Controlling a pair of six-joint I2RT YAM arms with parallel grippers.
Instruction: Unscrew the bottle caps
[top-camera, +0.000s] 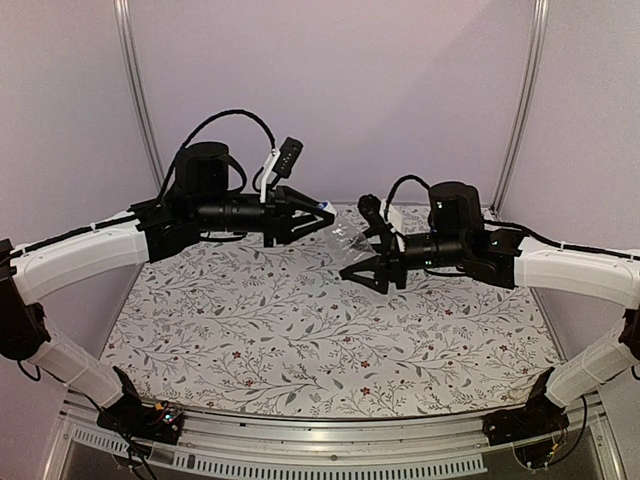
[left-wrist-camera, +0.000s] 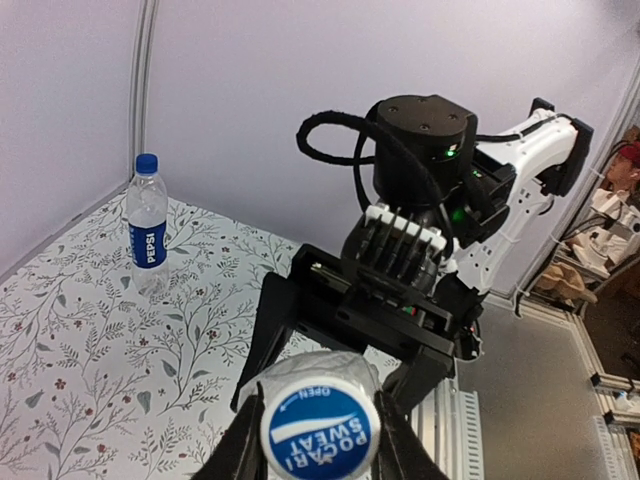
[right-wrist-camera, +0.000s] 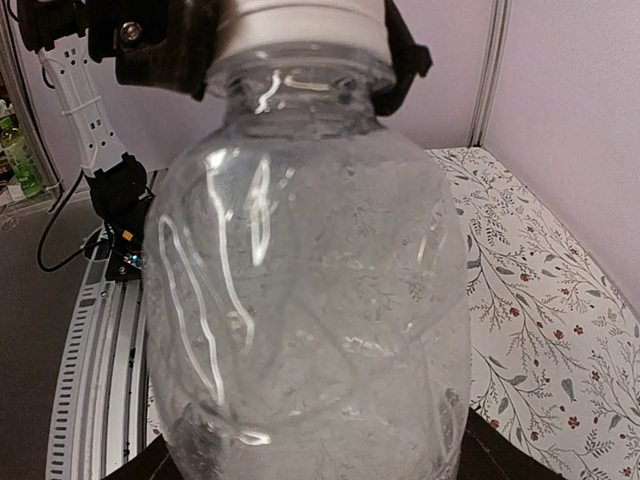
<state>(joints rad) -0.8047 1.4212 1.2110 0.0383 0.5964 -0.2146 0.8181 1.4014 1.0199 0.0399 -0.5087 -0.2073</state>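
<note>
Only the left wrist cam shows the Pepsi bottle (left-wrist-camera: 147, 220), upright and capped on the counter (left-wrist-camera: 80, 340) by the wall. Plain bottle (right-wrist-camera: 310, 280) is mid-air btwn the arms, tilted, cap (left-wrist-camera: 320, 428) end up toward the left arm. Left claw (top-camera: 322, 218) is clamped on the cap. Right claw (left-wrist-camera: 325, 365) grips the body. Both forearms reach inward, roughly level.
</note>
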